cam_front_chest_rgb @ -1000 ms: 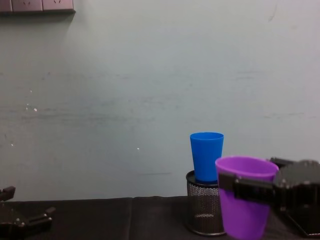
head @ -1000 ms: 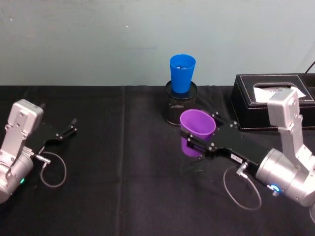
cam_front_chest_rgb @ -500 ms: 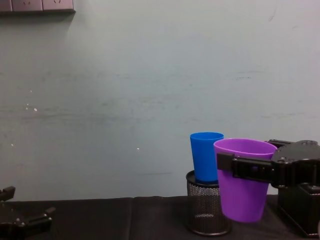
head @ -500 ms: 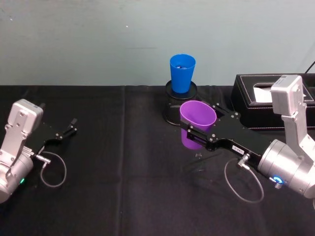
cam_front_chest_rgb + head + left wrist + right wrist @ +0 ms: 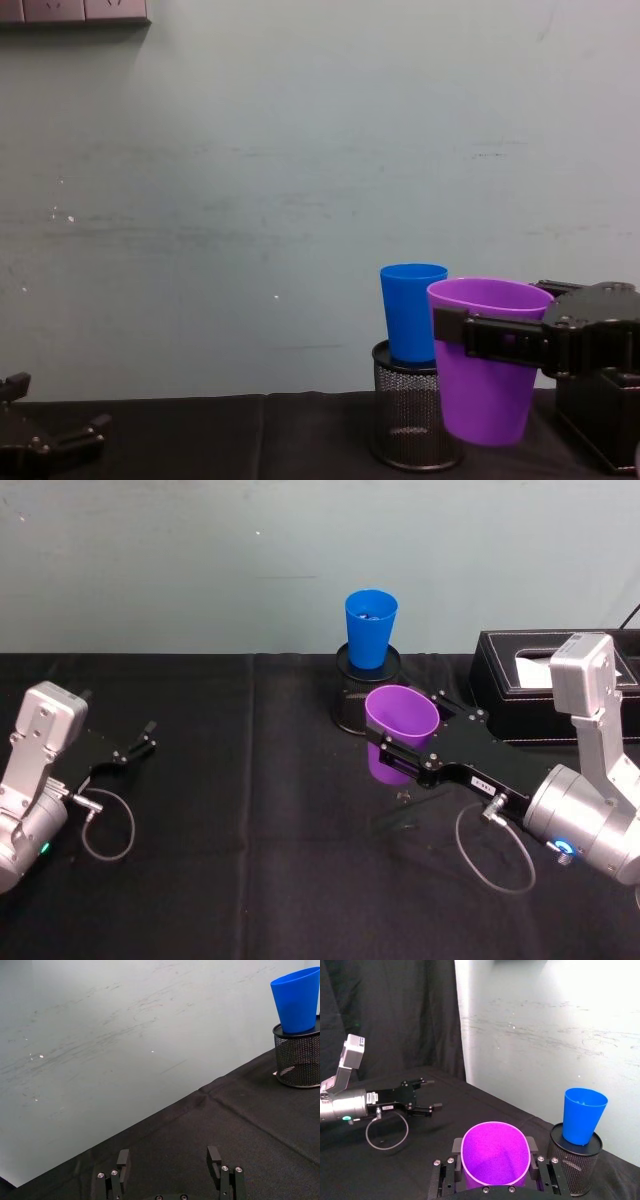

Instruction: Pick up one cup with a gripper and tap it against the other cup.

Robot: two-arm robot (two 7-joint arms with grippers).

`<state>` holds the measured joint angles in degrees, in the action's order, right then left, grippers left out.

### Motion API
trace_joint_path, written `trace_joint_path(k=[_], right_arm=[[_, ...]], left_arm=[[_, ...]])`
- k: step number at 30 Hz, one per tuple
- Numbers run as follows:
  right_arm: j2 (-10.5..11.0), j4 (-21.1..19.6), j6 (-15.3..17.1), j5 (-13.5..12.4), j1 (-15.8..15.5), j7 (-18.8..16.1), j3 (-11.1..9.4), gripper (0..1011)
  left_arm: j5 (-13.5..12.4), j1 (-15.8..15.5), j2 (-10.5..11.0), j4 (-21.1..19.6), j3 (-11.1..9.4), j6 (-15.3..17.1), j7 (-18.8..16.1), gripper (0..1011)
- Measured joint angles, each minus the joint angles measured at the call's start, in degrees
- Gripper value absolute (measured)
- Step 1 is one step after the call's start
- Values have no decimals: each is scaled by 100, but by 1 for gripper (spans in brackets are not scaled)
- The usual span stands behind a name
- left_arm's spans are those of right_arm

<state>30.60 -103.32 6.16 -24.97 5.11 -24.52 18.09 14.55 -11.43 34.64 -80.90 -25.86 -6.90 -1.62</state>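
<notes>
Inside the grip of the right tool [image 5: 408, 732], the purple cup [image 5: 400, 712] hangs clamped near the blue cup [image 5: 370, 630].

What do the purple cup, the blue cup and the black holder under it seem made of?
The purple cup: probably plastic, smooth, with even colour and a thin rim. The blue cup: likely the same plastic, smooth, uniformly coloured. The black holder: wire mesh, seemingly metal; light shows through its fine grid.
</notes>
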Motion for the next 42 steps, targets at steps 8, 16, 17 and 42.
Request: trace_joint_path(k=[8,16,17,42], right_arm=[[-4,5,-5,5,-5,-4,-2,733],[-6,9,-9,9,-7,-12,-2,733],[-7,9,-10,9,-6,-12,-2,733],[-6,9,-10,9,-6,-11,-2,733]], left_arm=[[0,0,0,0,0,0,0,1000],[0,0,0,0,0,0,0,1000],[0,0,0,0,0,0,0,1000],[0,0,0,0,0,0,0,1000]])
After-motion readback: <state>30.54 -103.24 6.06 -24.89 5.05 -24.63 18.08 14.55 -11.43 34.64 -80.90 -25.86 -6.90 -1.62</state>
